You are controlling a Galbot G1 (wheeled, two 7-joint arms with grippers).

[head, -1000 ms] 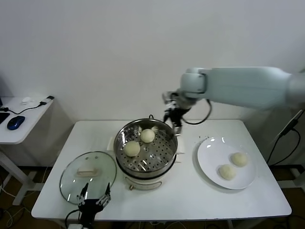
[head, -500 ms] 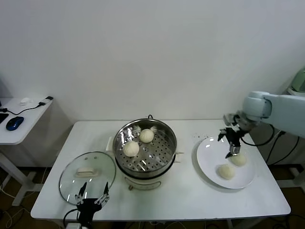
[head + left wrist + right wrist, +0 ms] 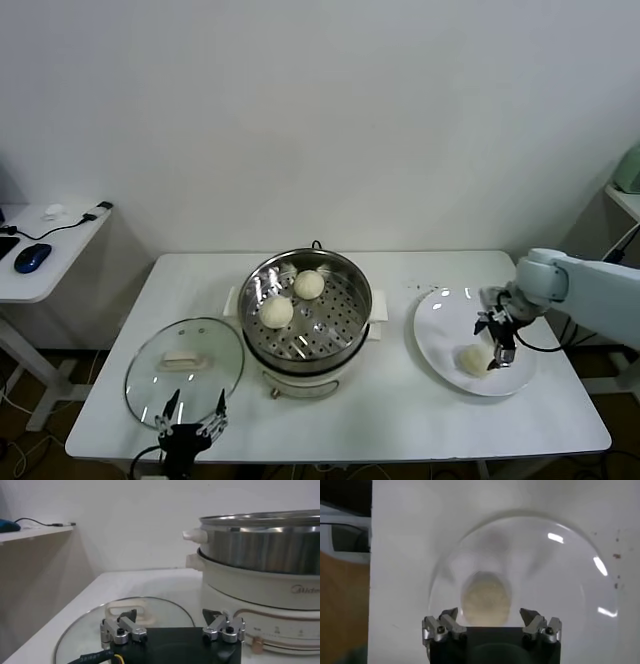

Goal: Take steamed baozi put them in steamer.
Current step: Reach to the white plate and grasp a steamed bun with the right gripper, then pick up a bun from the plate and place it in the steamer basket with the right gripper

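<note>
The steamer (image 3: 305, 335) stands mid-table with two steamed baozi on its perforated tray, one nearer (image 3: 277, 311) and one farther back (image 3: 309, 284). On the white plate (image 3: 440, 320) at the right one baozi (image 3: 474, 360) shows. My right gripper (image 3: 497, 336) hangs low over the plate and hides whatever lies beneath it. In the right wrist view its fingers stand open (image 3: 489, 616) on either side of a baozi (image 3: 486, 598) on the plate (image 3: 560, 580), not touching it. My left gripper (image 3: 190, 432) waits open and empty at the table's front edge.
The glass lid (image 3: 185, 360) lies flat front left of the steamer, just ahead of the left gripper (image 3: 172, 617), with the steamer's side (image 3: 265, 545) beyond it. A side table with a blue mouse (image 3: 33, 256) stands off to the left.
My right arm swung from above the steamer's far rim over to the plate and came down by the nearer baozi. The left arm stayed put.
</note>
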